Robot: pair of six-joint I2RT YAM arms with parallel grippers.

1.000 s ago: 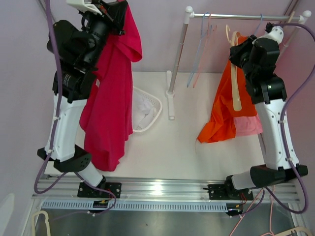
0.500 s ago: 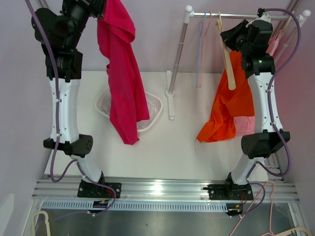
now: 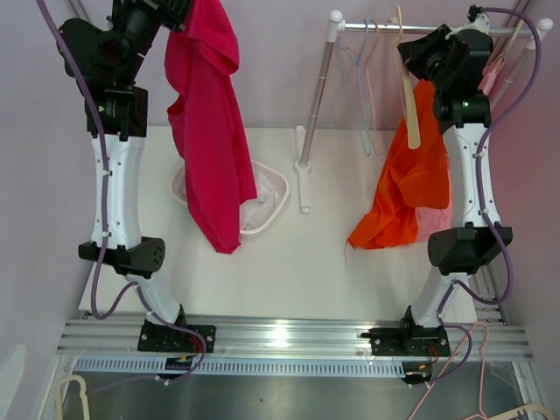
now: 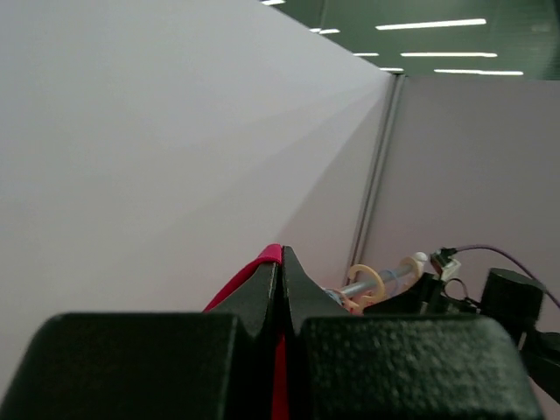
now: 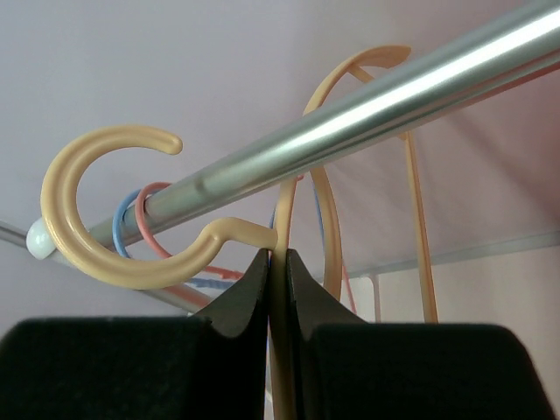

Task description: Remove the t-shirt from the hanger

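Left hand (image 4: 280, 262) was raised high, fingers pressed fully together on a fold of the red t-shirt (image 3: 210, 131); a red sliver showed between the tips in the wrist view. The shirt hung straight down from that hand, long axis vertical, nothing of a hanger visible inside it. I judged it already off the hanger.

A white basket (image 3: 278, 188) sat on the desk (image 3: 324, 262) well below the left hand. The shirt's lower end dangled over it or just in front of its near rim; I could not tell which from above.

Right hand (image 5: 278, 262) was nearly closed, pinching the thin neck of the cream hanger (image 5: 105, 219). The hook stood just above its fingertips and off to one side. The hanger's shoulder bar drooped below the hand, bare.

The metal rail (image 5: 367, 114) ran diagonally just beyond the hook, crossing its open curve. Whether the hook rested on the rail or only sat in front of it was unclear. An orange garment (image 3: 407, 184) hung below the right hand, not gripped by it.

Key relation: the basket lay directly beneath the left hand along the shirt's hanging axis, so the left arm was the nearer one. A drop likely needed the hand lowered and opened. The right hand was nearer the rail for parking the hanger.
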